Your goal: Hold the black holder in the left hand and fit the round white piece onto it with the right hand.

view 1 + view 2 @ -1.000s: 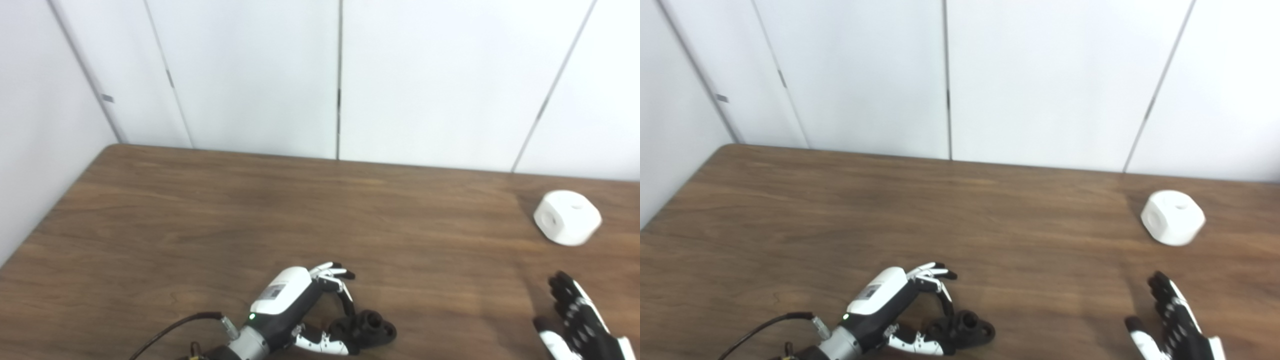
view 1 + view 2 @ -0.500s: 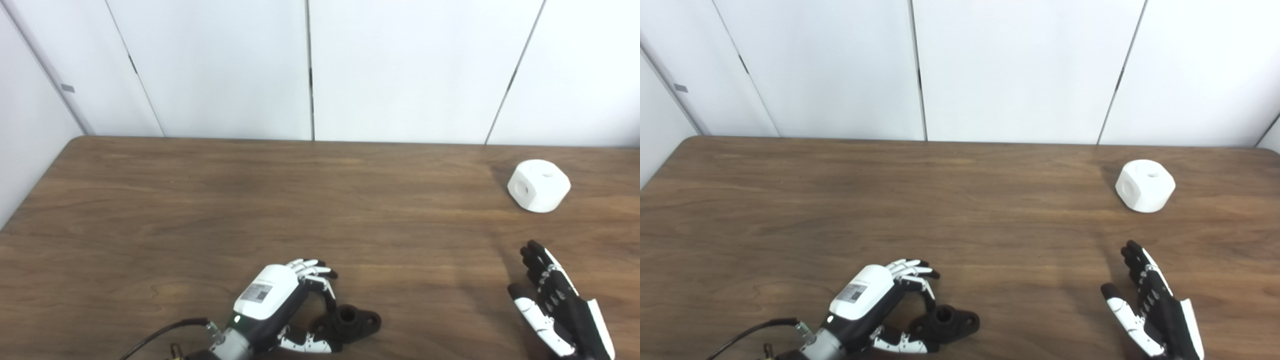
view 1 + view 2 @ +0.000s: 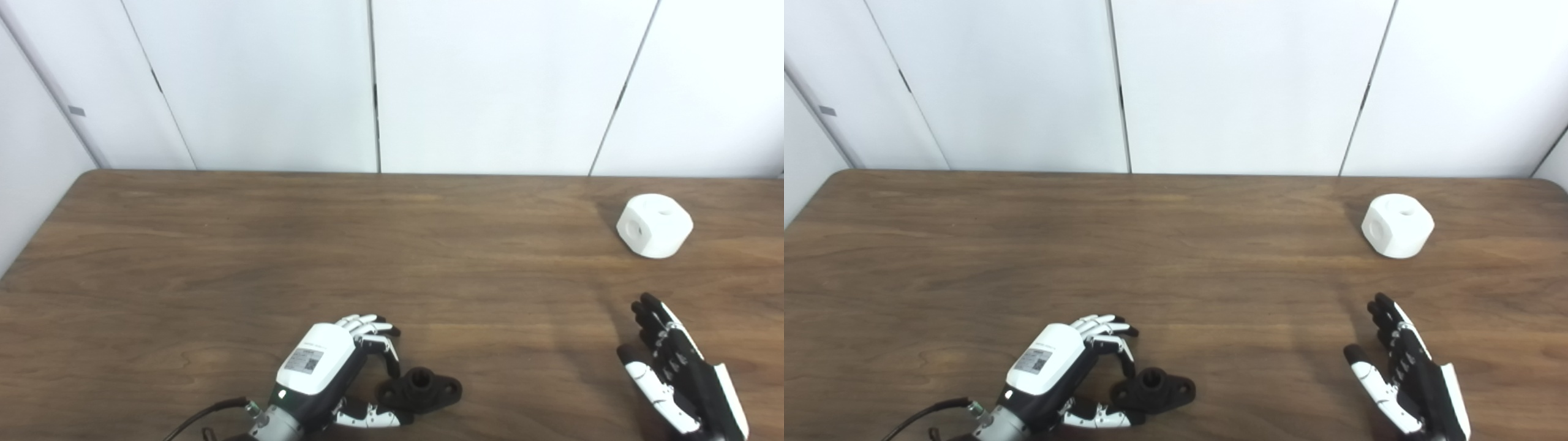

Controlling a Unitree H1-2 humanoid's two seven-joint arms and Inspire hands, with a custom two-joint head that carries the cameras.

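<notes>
Status at this frame: nothing was fitted yet, you were at the very start. Your left hand (image 3: 331, 367) sat low on the table (image 3: 245, 245) near the front edge, fingers curled around the near end of the black holder (image 3: 421, 389), thumb underneath alongside it. The holder looked like it was flat on the wood. I couldn't tell whether the fingers had actually clamped it or were only cupping it, so don't count it as grasped.

Your right hand (image 3: 1405, 373) was spread, palm showing, holding nothing. The round white piece (image 3: 1397, 225) sat untouched toward the far right of the table, well apart from that hand and from the holder.

Left to do, by my read: secure and lift the holder, fetch the white piece, line up its bore, seat it.

Hard to make out: holder's contact points were masked by the fingers; both forearms were cut off at the bottom edge; which hole on the white piece mates wasn't clear.
</notes>
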